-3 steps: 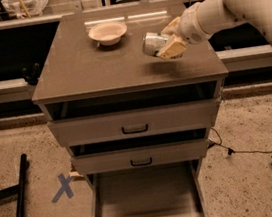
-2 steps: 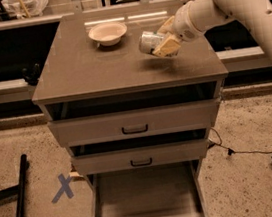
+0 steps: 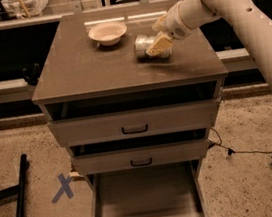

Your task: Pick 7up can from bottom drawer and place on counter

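The 7up can (image 3: 143,46) lies on its side between my gripper's fingers, silvery end facing left, over the right back part of the counter (image 3: 85,72). It rests on the top. The gripper is opening around the can, with one pale finger (image 3: 160,45) in front of it and the other behind. The white arm comes in from the upper right. The bottom drawer (image 3: 146,197) is pulled out wide below, and its flat floor is bare.
A shallow white bowl (image 3: 107,32) stands on the counter left of the can. The two upper drawers (image 3: 134,123) with black handles are slightly open. On the floor lie a black bar (image 3: 20,195), a blue X mark (image 3: 62,186) and a cable (image 3: 233,150).
The gripper has carried the can to the left and a little lower over the counter, closer to the bowl. The drawers and the bowl have not moved.
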Robot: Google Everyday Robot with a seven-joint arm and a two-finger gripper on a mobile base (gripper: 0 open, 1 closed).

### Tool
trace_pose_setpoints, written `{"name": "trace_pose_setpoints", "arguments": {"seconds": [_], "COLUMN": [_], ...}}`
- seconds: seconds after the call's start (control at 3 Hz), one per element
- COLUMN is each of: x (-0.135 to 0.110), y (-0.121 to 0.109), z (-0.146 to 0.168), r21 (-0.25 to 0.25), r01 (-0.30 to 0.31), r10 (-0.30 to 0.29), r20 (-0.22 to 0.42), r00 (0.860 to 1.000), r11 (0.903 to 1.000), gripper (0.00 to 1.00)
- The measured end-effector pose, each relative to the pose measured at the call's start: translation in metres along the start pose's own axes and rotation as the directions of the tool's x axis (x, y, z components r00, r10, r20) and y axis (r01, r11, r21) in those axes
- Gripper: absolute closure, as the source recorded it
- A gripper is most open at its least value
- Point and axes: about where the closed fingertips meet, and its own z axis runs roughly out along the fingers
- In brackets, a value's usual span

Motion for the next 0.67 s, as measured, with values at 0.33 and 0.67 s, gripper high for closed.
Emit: {"name": "trace_pose_setpoints", "arguments": {"seconds": [0.33, 0.67], "x": [-0.004, 0.006], "y": [0.000, -0.007], "z": [0.004, -0.022], "r21": [-0.008, 0.052], "r01": [-0.013, -0.049], "r10": [0.014, 0.046], "r20": [0.012, 0.055], "r00": [1.000, 0.997], "r11": [0.9999, 0.9974], "gripper": [0.00, 0.00]}}
